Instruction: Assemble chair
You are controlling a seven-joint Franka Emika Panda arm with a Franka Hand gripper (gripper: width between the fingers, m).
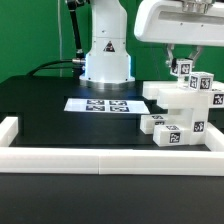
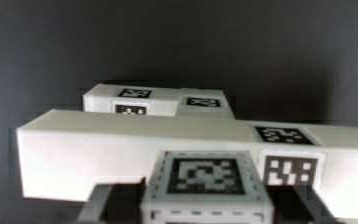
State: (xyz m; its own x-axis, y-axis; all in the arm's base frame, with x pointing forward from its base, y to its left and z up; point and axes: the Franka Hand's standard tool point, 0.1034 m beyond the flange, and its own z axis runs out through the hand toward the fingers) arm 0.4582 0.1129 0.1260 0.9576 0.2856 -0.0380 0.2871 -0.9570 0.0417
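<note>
backdrop [image 1: 30, 40]: green, seemingly cloth | table [image 1: 40, 100]: black | border rail [image 1: 100, 157]: low, white | lighting: even

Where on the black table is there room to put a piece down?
The black table is bare on the exterior view's left, between the border rail and the marker board. The right is crowded with chair pieces under the gripper.

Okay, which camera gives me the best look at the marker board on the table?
The exterior view. There the marker board lies flat on the black table in front of the robot's base, to the exterior view's left of the chair parts. The wrist view shows no part of it, only tagged white chair pieces up close.
</note>
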